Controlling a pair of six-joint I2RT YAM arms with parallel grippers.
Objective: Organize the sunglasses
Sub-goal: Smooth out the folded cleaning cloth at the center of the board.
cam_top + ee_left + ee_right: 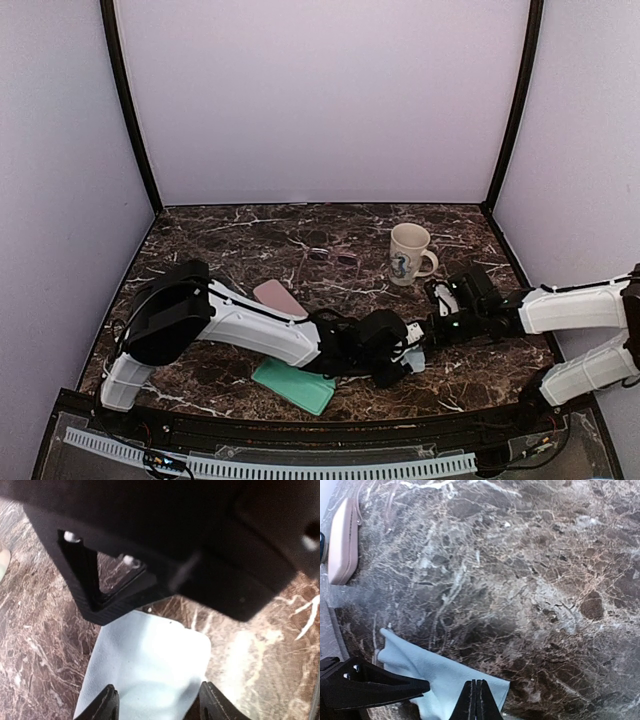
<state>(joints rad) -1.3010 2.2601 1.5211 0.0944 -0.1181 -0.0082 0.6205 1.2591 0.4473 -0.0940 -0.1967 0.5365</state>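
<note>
Marble desk (215,235), dark brown with white veining. I can find only one pair of sunglasses (331,256): thin frame, tinted lenses, small in the top view and half lost against the veining. I cannot locate a second pair in any view.

Key relation: the sunglasses lie farther out than both tools, toward the back wall, and off to the left of both. Their long axis runs roughly side to side across the desk, with a slight tilt. I judge neither tool clearly nearer. The mug (408,253) stands just right of the sunglasses, close beside the line the right tool would take. An approach from the left side looks cleaner.

Left tool (157,706): fingers wide, one either side of the light blue cloth (150,665), which lies flat on the desk beneath it. It grips nothing.

Right tool (476,700): fingers pressed together at the cloth's edge. I cannot tell whether a fold is pinched between them.

The two tools sit very close together, and the right one's black body fills the upper half of the left wrist view.

Hidden or unclear:
- Neither wrist view shows the sunglasses.
- I cannot make out whether the temples are folded.
- The green case (293,386) is partly under the left forearm.
- The pink case (279,297) lies nearer than the sunglasses, left of both tools.
</note>
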